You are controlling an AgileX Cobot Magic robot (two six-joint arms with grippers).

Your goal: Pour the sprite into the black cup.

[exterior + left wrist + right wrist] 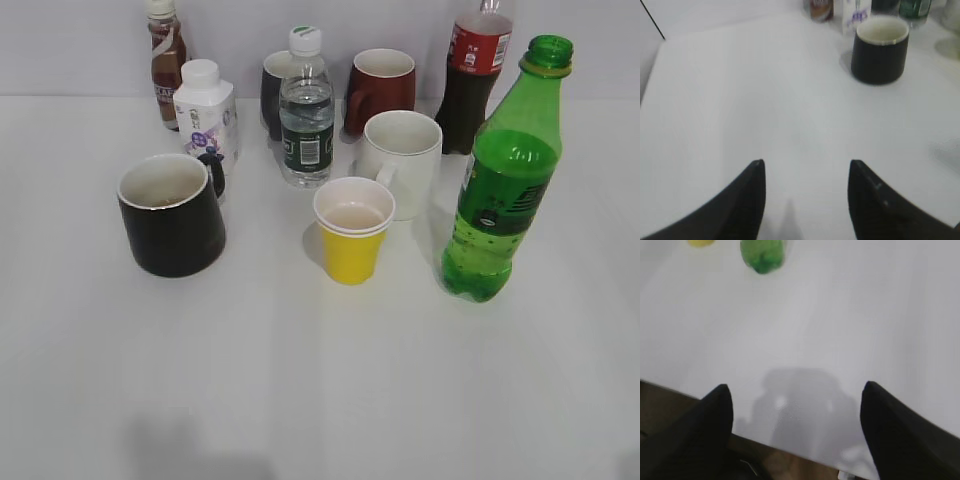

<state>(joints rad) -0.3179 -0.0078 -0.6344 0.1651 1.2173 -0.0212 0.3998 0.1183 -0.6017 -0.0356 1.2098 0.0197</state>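
Sprite bottle [505, 175], the tallest item, stands upright at the right of the white table [300, 380], capped as far as the exterior view shows, so pouring likely needs an opening step. Black cup [172, 215], wide and glossy with a white interior, stands upright at the left, well apart from the bottle, with open table on its near side, which should leave room for an approach. Between them sit a white mug [402, 163] and, just nearer, a yellow paper cup [352, 230]; both lie close to the path a carried bottle would take and could be knocked. Along the far edge stand a cola bottle [472, 85], a dark red mug [381, 90], a clear water bottle [305, 115], a smaller dark mug [272, 92] partly hidden behind it, a white carton-shaped bottle [207, 118] and a brown drink bottle [166, 62]. Left gripper [806, 190] is released, jaws spread over bare table with the black cup far ahead. Right gripper [795, 420] is likewise released and empty, at the near table edge; only the bottle's base shows at the top of its view, blurred. Neither arm appears in the exterior view. The black cup's contents cannot be made out.
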